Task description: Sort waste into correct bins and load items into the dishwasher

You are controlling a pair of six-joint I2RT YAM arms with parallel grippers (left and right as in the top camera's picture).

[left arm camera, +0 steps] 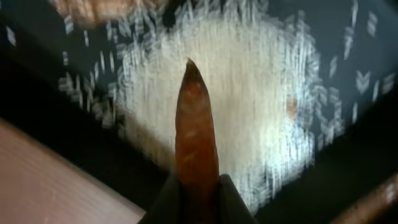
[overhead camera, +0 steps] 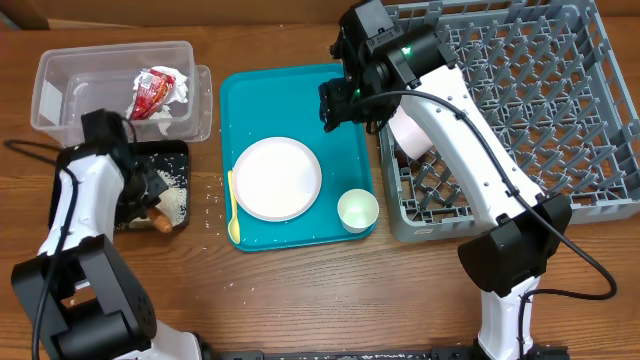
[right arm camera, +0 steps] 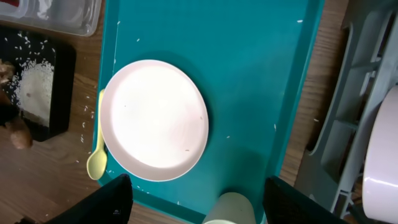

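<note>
My left gripper [overhead camera: 152, 188] hangs over the black tray [overhead camera: 172, 150]. In the left wrist view it [left arm camera: 198, 190] is shut on a brown sausage [left arm camera: 196, 130], held over a pile of white rice [left arm camera: 261, 93]. A brown food piece [overhead camera: 162, 223] lies toward the tray's left side. The clear tub [overhead camera: 60, 75] holds crumpled paper with a red wrapper [overhead camera: 155, 92]. My right gripper [overhead camera: 335, 108] is open and empty, high above the teal tray [right arm camera: 249, 62], its fingers wide apart [right arm camera: 202, 202]. Below it are the white plate [right arm camera: 155, 118], yellow spoon [right arm camera: 97, 158] and small cup [right arm camera: 231, 210].
The grey dish rack [overhead camera: 560, 120] stands at the right with a white bowl [overhead camera: 410, 135] midway along its left side, under my right arm. Loose rice grains dot the wood [overhead camera: 212, 195] between the black tray and the teal tray.
</note>
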